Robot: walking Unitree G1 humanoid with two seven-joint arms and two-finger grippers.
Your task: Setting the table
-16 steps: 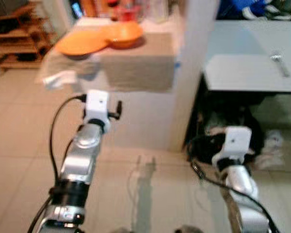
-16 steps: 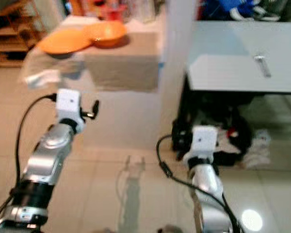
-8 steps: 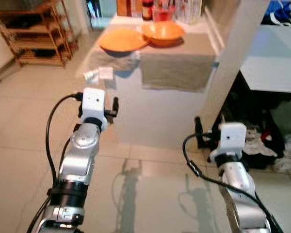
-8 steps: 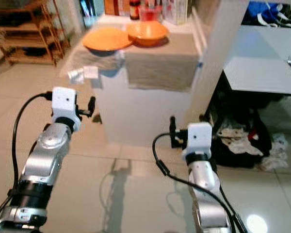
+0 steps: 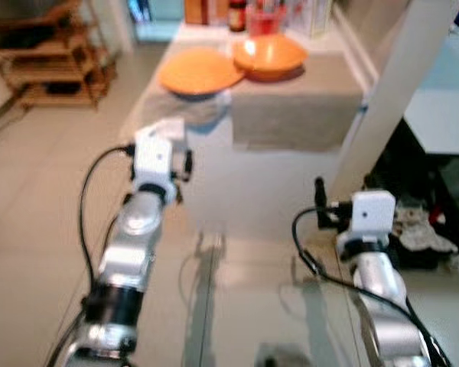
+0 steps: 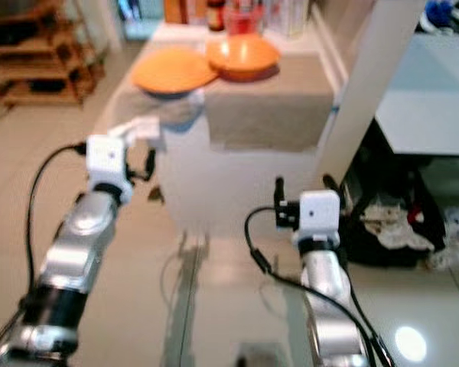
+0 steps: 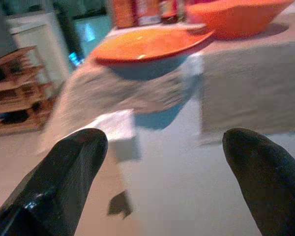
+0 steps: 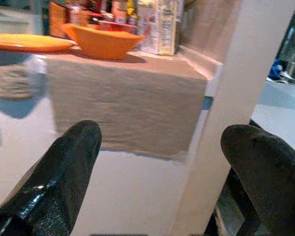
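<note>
An orange plate [image 5: 200,74] and an orange bowl [image 5: 269,55] sit on a white counter [image 5: 260,191] draped with a beige cloth [image 5: 298,115]. My left gripper [image 5: 185,164] is held out low in front of the counter's near left corner, open and empty; its wrist view looks up at the orange plate [image 7: 150,45] and orange bowl [image 7: 236,17] between its fingers [image 7: 64,177]. My right gripper [image 5: 319,206] is open and empty below the counter's right side, with the bowl [image 8: 102,42] seen between its fingers [image 8: 64,172].
Bottles and jars [image 5: 249,11] stand at the counter's back. A white pillar [image 5: 390,99] rises right of it, and a grey table [image 5: 444,99] with clutter [image 5: 424,229] beneath lies beyond. A wooden shelf [image 5: 38,69] stands far left. Tiled floor lies in front.
The view has shifted and the counter looks nearer. Both arms keep their pose, grippers still open and empty.
</note>
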